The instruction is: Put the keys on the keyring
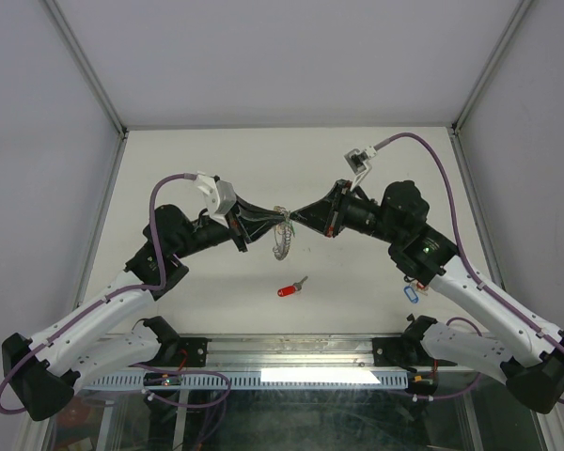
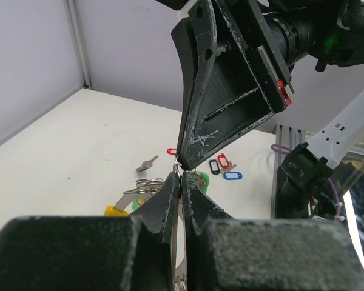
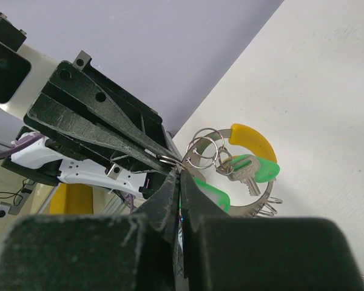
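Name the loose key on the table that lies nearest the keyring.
The key with the red tag, alone at mid-table just in front of the keyring. The blue tag lies farther off, beside the right arm.

Your two arms reach inward from their bases, elbows bent outward, and meet tip to tip midway between them. Your left end effector is pinched fully closed, fingers pressed flat together. Your right end effector is closed as well (its tips right against the left's), pointing straight at it from the opposite side.
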Motion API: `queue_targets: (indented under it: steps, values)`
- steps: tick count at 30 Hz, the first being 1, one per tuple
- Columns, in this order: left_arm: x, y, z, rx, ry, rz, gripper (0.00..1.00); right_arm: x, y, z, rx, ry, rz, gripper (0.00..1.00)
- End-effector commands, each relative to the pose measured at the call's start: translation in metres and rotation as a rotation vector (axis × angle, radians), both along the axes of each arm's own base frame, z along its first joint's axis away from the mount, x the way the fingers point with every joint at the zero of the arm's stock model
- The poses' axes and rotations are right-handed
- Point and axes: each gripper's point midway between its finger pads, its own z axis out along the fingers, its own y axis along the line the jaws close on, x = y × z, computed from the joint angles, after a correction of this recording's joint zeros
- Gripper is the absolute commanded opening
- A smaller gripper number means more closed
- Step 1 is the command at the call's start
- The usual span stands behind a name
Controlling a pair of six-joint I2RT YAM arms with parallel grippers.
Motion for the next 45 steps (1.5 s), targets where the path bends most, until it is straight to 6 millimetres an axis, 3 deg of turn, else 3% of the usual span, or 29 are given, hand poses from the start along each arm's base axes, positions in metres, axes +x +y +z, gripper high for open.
queue_targets:
  steps: [1, 13, 19, 20, 21, 25, 32, 40, 45]
  values:
    - [-0.007, 0.004, 0.029, -0.061, -0.085, -0.021, 0.00, 0.003, -0.002, 0.004, -0.009, -0.023, -0.023, 0.00]
    - [-0.009, 0.002, 0.029, -0.057, -0.090, -0.036, 0.00, -0.001, 0.009, -0.009, -0.056, 0.017, 0.027, 0.00]
    - [-0.010, 0.002, 0.026, -0.051, -0.085, -0.042, 0.00, -0.010, 0.003, 0.015, 0.010, -0.053, 0.034, 0.00]
    - [-0.010, 0.002, 0.026, -0.050, -0.086, -0.042, 0.00, -0.011, 0.000, 0.020, -0.003, -0.139, 0.039, 0.17]
    - [-0.011, 0.002, 0.026, -0.049, -0.086, -0.044, 0.00, -0.013, -0.003, 0.026, 0.000, -0.184, 0.039, 0.21]
    - [-0.014, 0.002, 0.027, -0.049, -0.088, -0.057, 0.00, -0.020, -0.016, 0.042, -0.008, -0.354, 0.033, 0.31]
    - [-0.028, 0.003, 0.039, -0.065, -0.110, -0.118, 0.00, -0.024, -0.027, 0.038, -0.098, -0.616, 0.048, 0.45]
    - [-0.050, 0.002, 0.050, -0.088, -0.136, -0.228, 0.00, -0.048, -0.032, 0.052, -0.011, -0.948, 0.103, 0.42]
    - [-0.063, 0.001, 0.054, -0.094, -0.161, -0.296, 0.00, -0.067, -0.028, 0.049, 0.049, -1.101, 0.187, 0.39]
